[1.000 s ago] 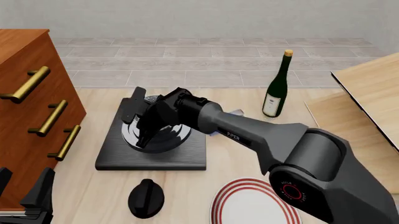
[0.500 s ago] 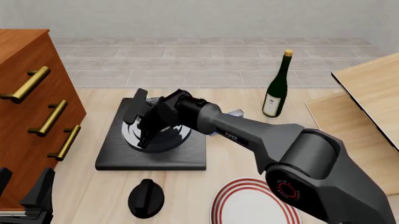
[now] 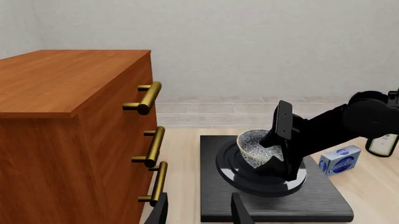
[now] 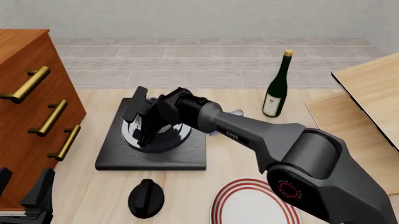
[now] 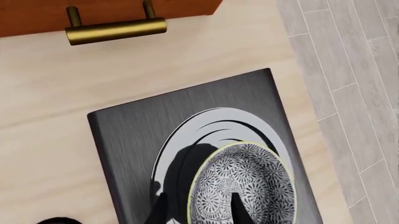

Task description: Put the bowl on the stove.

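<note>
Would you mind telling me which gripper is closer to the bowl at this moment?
The right. The right gripper is at the bowl over the stove, fingers either side of its rim. The left gripper sits apart, near the table's front edge beside the dresser.

Front view high behind arms, both wrist views (closer) share stove (image 4: 151,148)

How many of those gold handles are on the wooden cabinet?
3, stacked down the cabinet front at the table's left: a top handle, a middle handle and a bottom handle. Its lower part is in frame, so no more are hidden.
</note>
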You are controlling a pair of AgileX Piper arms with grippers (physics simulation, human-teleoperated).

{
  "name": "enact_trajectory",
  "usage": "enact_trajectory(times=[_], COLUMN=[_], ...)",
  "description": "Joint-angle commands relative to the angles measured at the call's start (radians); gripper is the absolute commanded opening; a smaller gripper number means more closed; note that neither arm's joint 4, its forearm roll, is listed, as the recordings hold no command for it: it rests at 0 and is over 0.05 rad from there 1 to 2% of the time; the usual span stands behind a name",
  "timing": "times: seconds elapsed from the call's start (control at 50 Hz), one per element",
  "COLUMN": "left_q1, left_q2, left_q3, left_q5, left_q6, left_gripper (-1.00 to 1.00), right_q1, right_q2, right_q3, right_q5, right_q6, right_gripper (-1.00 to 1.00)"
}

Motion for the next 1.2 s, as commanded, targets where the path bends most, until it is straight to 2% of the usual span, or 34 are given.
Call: enact_trajectory(times=[0.02, 0.26, 0.64, 1.02, 1.2], left_q1=[0.0, 0.0, 0.0, 0.0, 0.0], left_q2=[0.0, 0.0, 0.0, 0.0, 0.0], left_q3=[0.0, 0.0, 0.0, 0.0, 0.0], left_q5=[0.0, 0.0, 0.0, 0.0, 0.0], left_q6=[0.0, 0.0, 0.0, 0.0, 0.0], left_gripper=[1.0, 1.0, 1.0, 1.0, 1.0], right_q1=[-0.002, 0.021, 0.03, 0.069, 0.085], right_q2=[-0.01, -0.106, -0.21, -0.409, -0.504], right_q3=[0.002, 0.086, 0.146, 0.311, 0.391], right_q5=[0.003, -0.012, -0.005, -0.041, -0.069], right_q6=[-0.003, -0.017, -0.038, -0.054, -0.022], right_gripper=[1.0, 1.0, 1.0, 1.0, 1.0])
